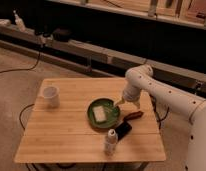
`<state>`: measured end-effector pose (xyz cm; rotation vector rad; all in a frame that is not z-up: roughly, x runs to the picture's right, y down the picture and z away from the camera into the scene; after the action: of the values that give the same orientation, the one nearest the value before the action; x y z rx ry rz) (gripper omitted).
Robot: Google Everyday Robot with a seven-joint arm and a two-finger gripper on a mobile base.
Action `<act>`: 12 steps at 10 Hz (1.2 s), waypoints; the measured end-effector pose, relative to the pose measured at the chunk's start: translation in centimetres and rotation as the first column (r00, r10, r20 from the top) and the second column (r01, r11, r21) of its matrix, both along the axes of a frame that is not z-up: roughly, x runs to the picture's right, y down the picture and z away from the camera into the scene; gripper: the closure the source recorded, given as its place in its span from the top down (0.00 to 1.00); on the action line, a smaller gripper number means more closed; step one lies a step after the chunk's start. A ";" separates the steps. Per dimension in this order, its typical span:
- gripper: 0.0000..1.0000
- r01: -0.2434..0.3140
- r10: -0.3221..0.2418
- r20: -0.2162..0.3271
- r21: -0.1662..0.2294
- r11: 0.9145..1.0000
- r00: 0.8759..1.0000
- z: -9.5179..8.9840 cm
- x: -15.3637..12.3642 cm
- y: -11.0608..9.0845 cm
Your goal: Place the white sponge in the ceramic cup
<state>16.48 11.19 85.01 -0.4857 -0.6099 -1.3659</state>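
The white sponge (99, 113) lies flat on the round dark green plate (110, 120) near the middle of the wooden table. The ceramic cup (50, 96), a white mug, stands upright at the table's left side, far from the sponge. My gripper (117, 103) hangs from the white arm over the plate's upper right rim, just right of and above the sponge, not touching it.
A small white bottle (111, 142) stands near the table's (66, 135) front edge below the plate. A black object (122, 130) and a reddish-brown object (133, 116) lie right of the plate. A dark shelf and cables run behind the table.
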 end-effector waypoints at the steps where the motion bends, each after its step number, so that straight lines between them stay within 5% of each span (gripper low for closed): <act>1: 0.80 0.000 0.000 0.000 0.000 1.000 1.000 0.0 0.0 0.0; 5: 0.80 0.004 -0.004 0.002 0.006 1.000 1.000 -0.1 0.0 -0.3; 9: 0.80 0.123 -0.128 0.049 0.089 0.988 0.991 -1.7 -3.1 -4.8; 12: 0.80 0.180 -0.187 0.127 0.069 0.981 0.974 -2.1 -6.8 -4.4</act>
<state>9.72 6.76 82.91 -0.4154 -0.6448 -1.5967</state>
